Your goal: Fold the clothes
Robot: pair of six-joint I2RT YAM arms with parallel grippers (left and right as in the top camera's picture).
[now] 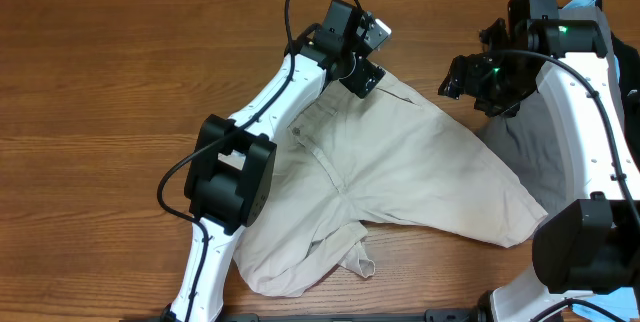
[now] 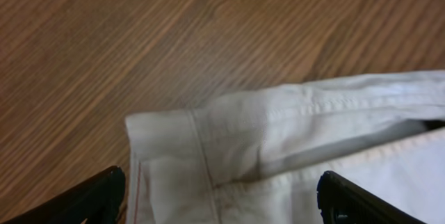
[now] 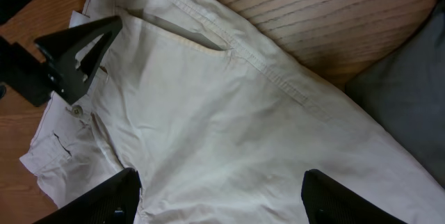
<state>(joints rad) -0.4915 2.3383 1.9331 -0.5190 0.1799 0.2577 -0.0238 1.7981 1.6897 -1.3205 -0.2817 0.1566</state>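
Now, over on the left, the left gripper (image 2: 222, 204) hangs low over the far corner of the khaki shorts (image 1: 400, 172), jaws standing wide apart with nothing in them. From its wrist view the two black fingers (image 2: 83, 200) sit at the bottom corners. The folded end of the waistband (image 2: 313, 102) lies between them on the wooden table (image 1: 120, 62), touched by neither as far as can be seen.

Moving to the middle, the shorts are spread across the table with the waistband toward the far side. One leg runs down toward the near edge, where it is bunched and crumpled, and the other fans out to the right. The right wrist view picks out a button (image 3: 75, 110) at the waistband and a slanted pocket opening (image 3: 198, 43).

On to the right, and the right gripper (image 3: 219, 200) hovers above the shorts' right-hand side, jaws wide as well, gripping nothing. Just past it a grey garment (image 1: 535, 152) lies against the edge of that leg. A light-blue garment (image 1: 590, 0) peeks out at the far right corner behind the right arm.
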